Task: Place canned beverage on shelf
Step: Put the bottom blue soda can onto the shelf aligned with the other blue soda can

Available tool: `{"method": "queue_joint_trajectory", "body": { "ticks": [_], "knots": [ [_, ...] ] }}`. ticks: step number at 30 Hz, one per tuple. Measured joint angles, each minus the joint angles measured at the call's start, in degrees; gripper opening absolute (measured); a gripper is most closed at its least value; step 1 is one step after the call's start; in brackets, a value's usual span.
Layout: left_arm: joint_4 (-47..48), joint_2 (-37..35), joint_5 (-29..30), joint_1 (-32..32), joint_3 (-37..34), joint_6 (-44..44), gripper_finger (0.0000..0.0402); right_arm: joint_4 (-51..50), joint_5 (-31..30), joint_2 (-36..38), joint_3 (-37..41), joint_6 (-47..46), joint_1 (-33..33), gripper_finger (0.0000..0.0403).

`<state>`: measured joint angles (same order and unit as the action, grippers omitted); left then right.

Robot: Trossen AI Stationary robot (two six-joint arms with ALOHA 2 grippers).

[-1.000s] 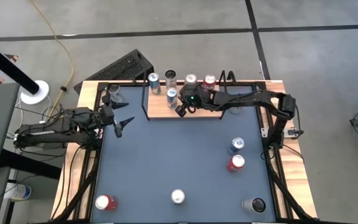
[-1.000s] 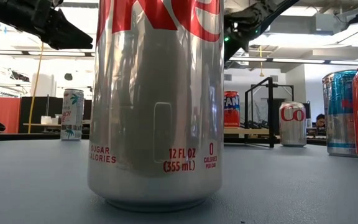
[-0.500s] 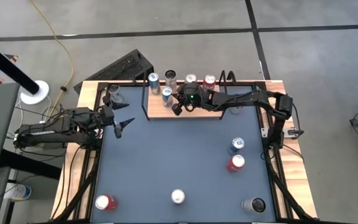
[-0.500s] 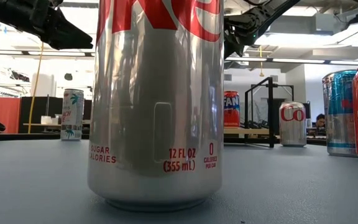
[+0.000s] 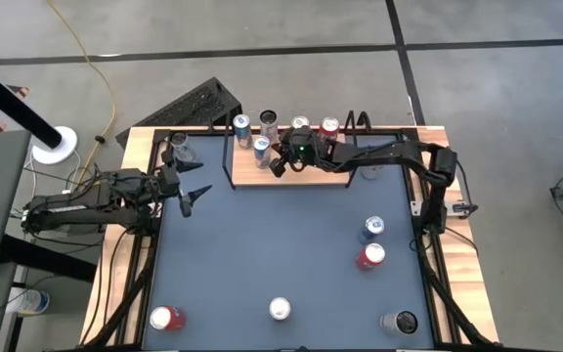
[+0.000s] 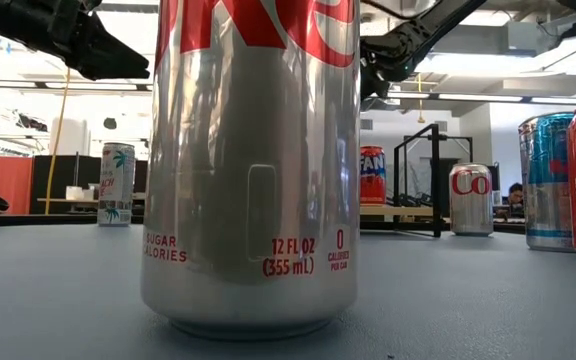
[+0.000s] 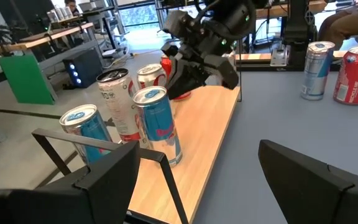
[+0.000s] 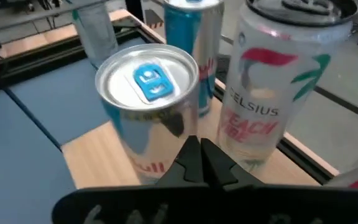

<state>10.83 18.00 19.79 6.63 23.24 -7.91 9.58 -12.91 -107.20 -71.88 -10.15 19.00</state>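
Note:
The shelf is a light-wood board in a black rail frame at the table's far edge. On it stand a blue can, a white can, a silver can and a red can. A blue-and-silver can stands upright on the board in front of them and also shows in the right wrist view. My right gripper is shut, right beside this can. My left gripper is open and empty over the table's left edge, its fingers wide apart in the left wrist view. My right gripper has its shut fingertips against the blue-and-silver can's side wall, below the rim. The fingers come from the table's right and near side, slanting down. The can stands upright on the shelf board.
Loose cans stand on the table: blue and red at the right, silver at the near middle, red near left, a dark one near right. A white can stands far left.
My right gripper has gone toward the table's left and a little toward the far edge, over the shelf's front. The blue-and-silver can has slid a short way left along the board, still upright.

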Motion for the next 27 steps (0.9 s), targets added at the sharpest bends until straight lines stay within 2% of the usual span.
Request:
{"method": "queue_joint_trajectory", "body": {
  "ticks": [9,17,27],
  "knots": [
    [0.0,0.0,0.0,-0.1,0.0,0.0,0.0318,0.8,2.7,-5.6,-5.9,-0.1,-1.3,0.0000],
    [0.2,0.0,0.0,-0.1,0.0,0.1,0.0318,-0.6,2.5,-5.5,-7.7,0.1,-2.2,0.0000],
    [0.1,0.0,0.0,-0.1,0.0,0.2,0.0318,2.2,2.4,-5.7,-7.7,-0.4,-2.5,0.0000]
  ]
}}
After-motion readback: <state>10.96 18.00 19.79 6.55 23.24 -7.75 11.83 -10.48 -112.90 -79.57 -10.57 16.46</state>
